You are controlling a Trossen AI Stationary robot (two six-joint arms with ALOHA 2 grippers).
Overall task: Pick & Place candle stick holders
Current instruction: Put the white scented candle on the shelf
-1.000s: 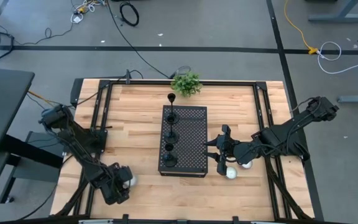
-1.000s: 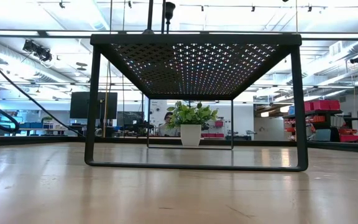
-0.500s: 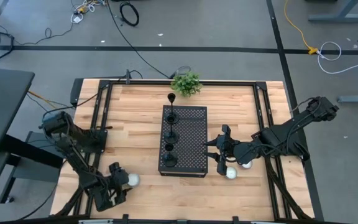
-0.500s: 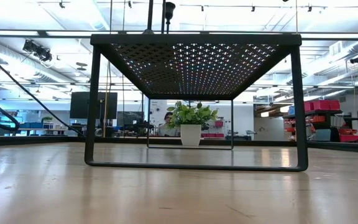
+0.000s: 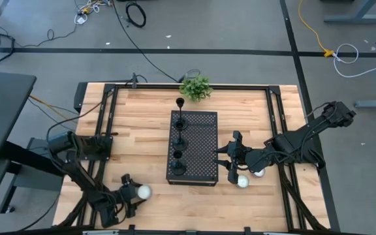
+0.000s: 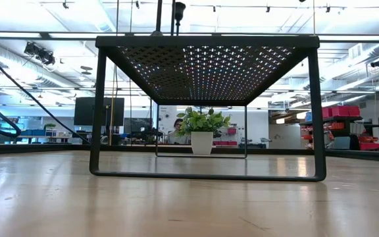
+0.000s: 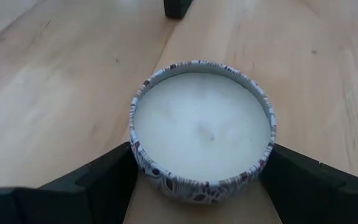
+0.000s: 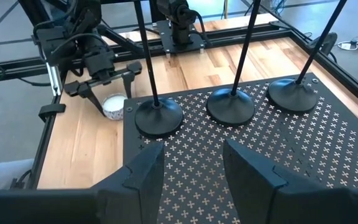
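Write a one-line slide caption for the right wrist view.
Three candle stick holders stand on the perforated box before the right pincer.

In the right wrist view, the three candle stick holders [image 8: 230,102] are cut off above their stems, so their cup tops are out of sight. In the left wrist view, the left gripper [image 7: 201,177] shows only as two dark fingers [image 7: 101,177] cut off by the picture's edge, flanking a white candle [image 7: 202,127]; whether they touch it cannot be told.
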